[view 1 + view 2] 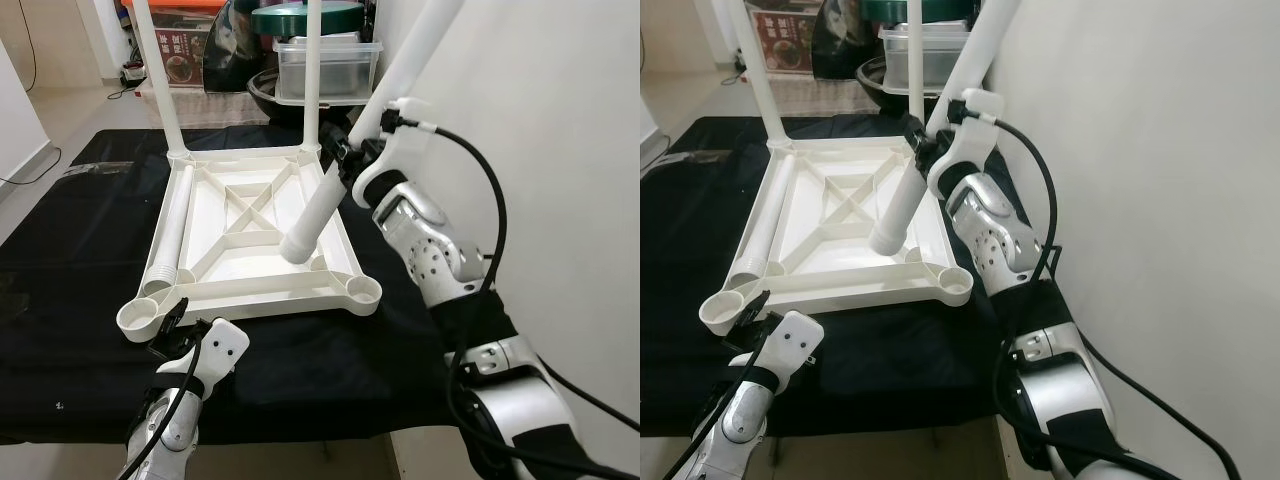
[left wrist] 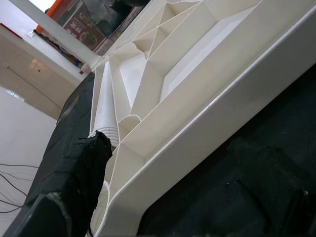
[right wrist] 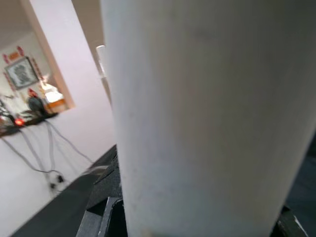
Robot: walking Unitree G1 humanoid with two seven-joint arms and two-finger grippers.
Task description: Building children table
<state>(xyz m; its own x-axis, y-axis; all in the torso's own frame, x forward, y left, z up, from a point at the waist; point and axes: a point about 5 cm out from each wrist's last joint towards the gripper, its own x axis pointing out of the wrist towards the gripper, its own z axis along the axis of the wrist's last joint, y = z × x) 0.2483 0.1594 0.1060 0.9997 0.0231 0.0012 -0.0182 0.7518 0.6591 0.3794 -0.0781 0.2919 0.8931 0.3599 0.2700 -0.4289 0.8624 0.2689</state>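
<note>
**Third Leg Coming In, Socket Waiting**

The right end effector (image 1: 350, 160) pinches a white table leg (image 1: 335, 180) partway up, holding it at a steep slant, its lower end hovering over the upturned white table frame (image 1: 250, 225) near the right front corner socket (image 1: 361, 290). The frame lies upside down on the black-covered tabletop (image 1: 70, 330). Two legs already stand upright in the far sockets, and a fourth leg (image 1: 172, 225) lies along the frame's left side. The left end effector (image 1: 170, 325) sits at the near left corner socket (image 1: 140, 315), one black finger (image 2: 81, 182) against the rim; whether it is spread or pressed together cannot be told.

The risk here looks like the angle: pressed down while slanted, the leg could skid off the rim, shove the light frame across the cloth, or jam crooked. The lying leg could also roll loose if the frame jolts.
</note>
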